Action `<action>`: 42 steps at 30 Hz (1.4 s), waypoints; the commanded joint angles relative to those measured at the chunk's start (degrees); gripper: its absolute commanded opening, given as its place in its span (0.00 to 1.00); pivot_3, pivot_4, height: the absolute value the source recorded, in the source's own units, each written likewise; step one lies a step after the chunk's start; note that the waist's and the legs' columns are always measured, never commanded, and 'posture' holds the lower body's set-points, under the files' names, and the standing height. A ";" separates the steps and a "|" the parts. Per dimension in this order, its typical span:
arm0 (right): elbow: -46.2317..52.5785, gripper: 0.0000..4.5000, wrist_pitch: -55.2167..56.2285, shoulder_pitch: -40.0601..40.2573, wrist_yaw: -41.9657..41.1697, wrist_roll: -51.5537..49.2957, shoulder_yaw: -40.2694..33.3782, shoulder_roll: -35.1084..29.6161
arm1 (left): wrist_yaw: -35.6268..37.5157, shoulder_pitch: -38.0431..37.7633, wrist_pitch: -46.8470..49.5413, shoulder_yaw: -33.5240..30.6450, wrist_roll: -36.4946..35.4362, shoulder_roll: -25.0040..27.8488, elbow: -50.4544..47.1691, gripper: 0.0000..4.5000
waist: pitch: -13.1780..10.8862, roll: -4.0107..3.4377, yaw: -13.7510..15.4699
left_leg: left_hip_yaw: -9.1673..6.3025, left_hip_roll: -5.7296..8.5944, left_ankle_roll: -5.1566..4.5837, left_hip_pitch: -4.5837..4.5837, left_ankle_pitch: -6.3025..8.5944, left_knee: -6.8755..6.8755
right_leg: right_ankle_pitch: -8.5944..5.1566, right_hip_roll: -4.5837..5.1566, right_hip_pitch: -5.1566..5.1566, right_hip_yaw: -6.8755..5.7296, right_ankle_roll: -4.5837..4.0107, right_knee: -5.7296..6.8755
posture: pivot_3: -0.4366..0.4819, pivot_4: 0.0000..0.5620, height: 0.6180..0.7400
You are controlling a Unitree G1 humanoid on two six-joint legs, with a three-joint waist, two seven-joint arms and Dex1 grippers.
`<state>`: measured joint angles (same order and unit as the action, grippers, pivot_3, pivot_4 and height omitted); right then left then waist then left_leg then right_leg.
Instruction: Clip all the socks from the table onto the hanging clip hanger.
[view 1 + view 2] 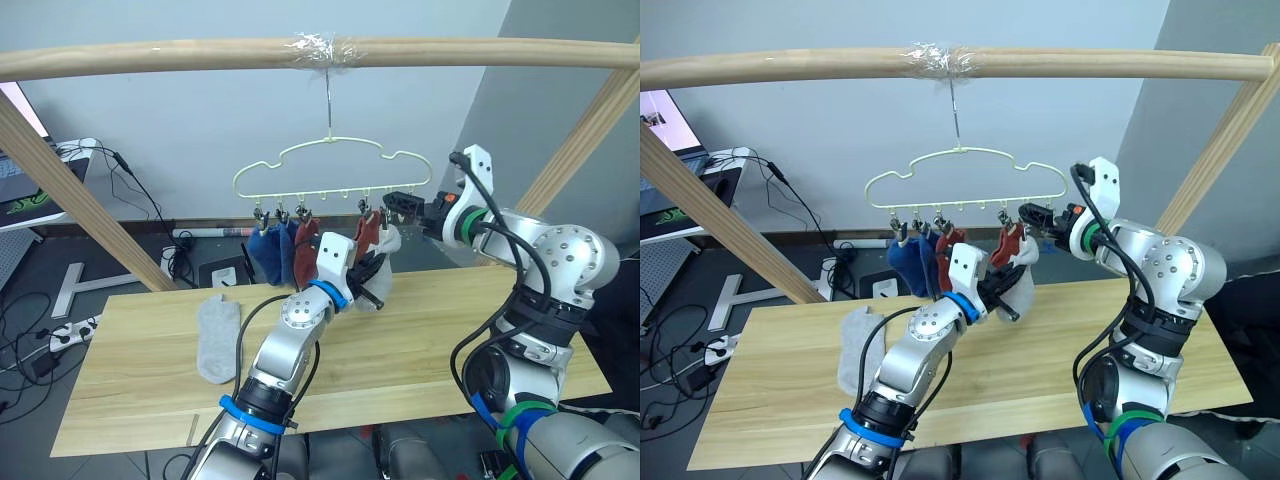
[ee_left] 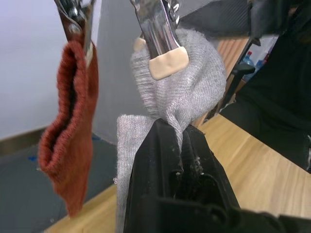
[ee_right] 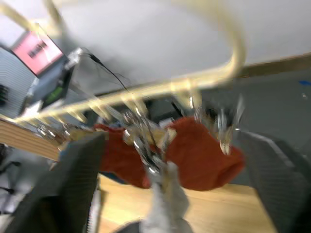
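Note:
The pale yellow-green clip hanger (image 1: pixel 331 160) hangs by its hook from a wooden bar. Two blue socks (image 1: pixel 268 252) and two rust red socks (image 1: pixel 305 252) hang from its clips. My left gripper (image 2: pixel 177 132) is shut on a light grey sock (image 2: pixel 187 94), held up at the hanger's right end, where a metal clip (image 2: pixel 165 58) bites its top edge. My right gripper (image 1: pixel 400 207) stands open just right of that clip, beside the hanger's right end. A second grey sock (image 1: pixel 218 336) lies flat on the table (image 1: pixel 420 350) at the left.
A round wooden pole frame (image 1: pixel 200 55) spans overhead, with slanted legs at both sides. Cables and a power strip (image 1: pixel 62 335) lie on the floor beyond the table's left end. A monitor (image 1: pixel 15 150) stands far left.

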<state>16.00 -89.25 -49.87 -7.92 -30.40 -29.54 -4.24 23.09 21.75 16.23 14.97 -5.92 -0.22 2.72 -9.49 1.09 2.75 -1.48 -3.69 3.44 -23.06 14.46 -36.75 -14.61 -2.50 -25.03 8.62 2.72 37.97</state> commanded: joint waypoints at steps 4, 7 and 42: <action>17.80 1.00 9.59 13.96 -2.00 -0.31 10.12 -4.20 | 2.27 0.55 8.33 -3.14 -7.30 -2.27 -1.31 0.38 | -0.01 0.02 -0.16 | -0.04 0.00 -0.01 -0.02 0.01 0.04 | -0.16 0.00 0.06 -0.02 0.25 -0.13 | 0.67 0.31 1.00; 20.43 1.00 12.95 19.23 0.72 0.65 11.08 -0.76 | 4.01 -0.67 10.08 -3.14 -7.89 0.07 -2.72 0.57 | -0.03 0.03 -1.14 | -0.06 0.00 -0.01 -0.01 0.01 0.04 | -0.17 0.00 0.03 -0.02 0.27 -0.07 | 0.65 0.31 1.00; 0.98 0.38 58.22 26.25 8.45 26.42 31.48 0.85 | 18.96 -0.83 7.52 -15.66 -19.91 26.11 -27.56 1.00 | -0.54 0.43 -1.27 | 0.03 -0.03 0.02 0.04 0.00 0.04 | -0.20 0.01 -0.03 0.02 0.24 -0.02 | 0.74 0.30 1.00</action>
<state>16.71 -32.91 -22.36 0.18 -4.48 2.87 -3.62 42.03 20.24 24.41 0.15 -24.83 25.44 -22.44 -10.04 1.52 1.48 -1.46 -3.72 3.46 -23.02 14.46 -36.71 -14.79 -2.49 -25.06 8.63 2.93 37.96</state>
